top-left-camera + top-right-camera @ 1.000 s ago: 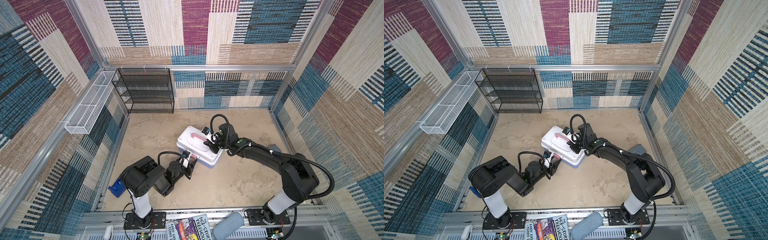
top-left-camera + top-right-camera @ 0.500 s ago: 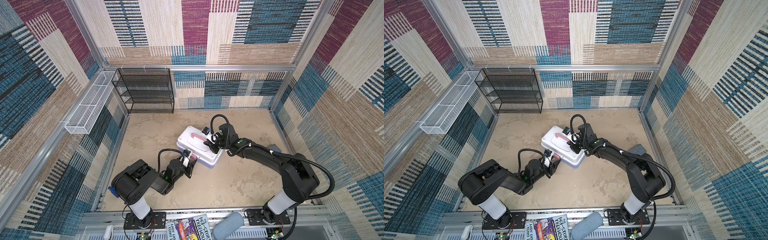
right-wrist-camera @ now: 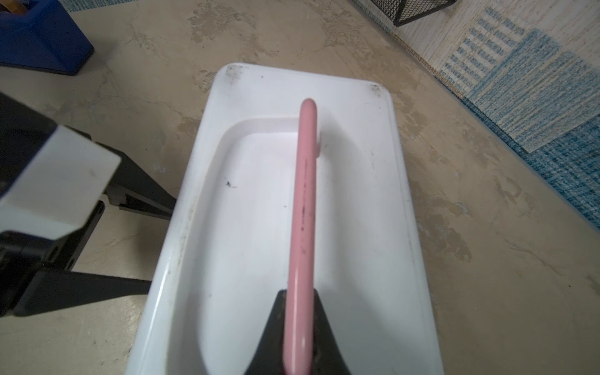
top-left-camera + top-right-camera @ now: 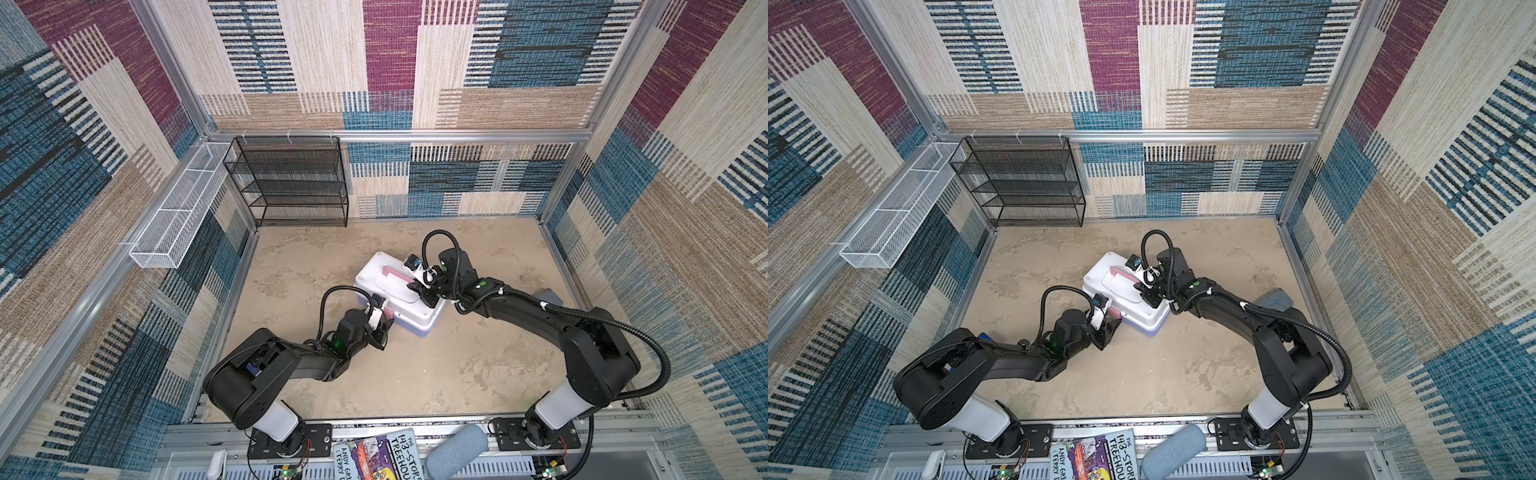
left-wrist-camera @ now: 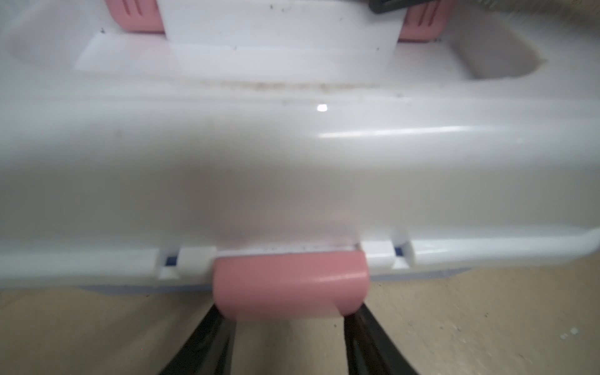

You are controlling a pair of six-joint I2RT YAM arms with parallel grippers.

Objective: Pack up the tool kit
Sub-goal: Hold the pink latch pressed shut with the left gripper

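Observation:
The tool kit (image 4: pixel 380 270) (image 4: pixel 1106 270) lies closed mid-floor: a white lid (image 3: pixel 357 194) over a lavender-blue base. Its pink handle (image 3: pixel 306 194) stands raised above the lid recess. My right gripper (image 3: pixel 298 292) (image 4: pixel 419 286) is shut on one end of that handle. At the box's front edge my left gripper (image 5: pixel 289 316) (image 4: pixel 384 328) is open. The tips of its two fingers (image 5: pixel 211 341) are hidden under the pink latch (image 5: pixel 289 285), with bare floor between them. No loose tools show.
A dark blue tape dispenser (image 3: pixel 35 35) sits at the left, mostly behind my left arm. A flat grey pouch (image 4: pixel 548 297) lies by the right wall. A black mesh shelf (image 4: pixel 291 183) and a white wire basket (image 4: pixel 178 216) stand at the back left.
My left arm's elbow and shoulder have sunk lower and swung leftward, while its gripper stays at the latch. The box and my right arm have not moved.

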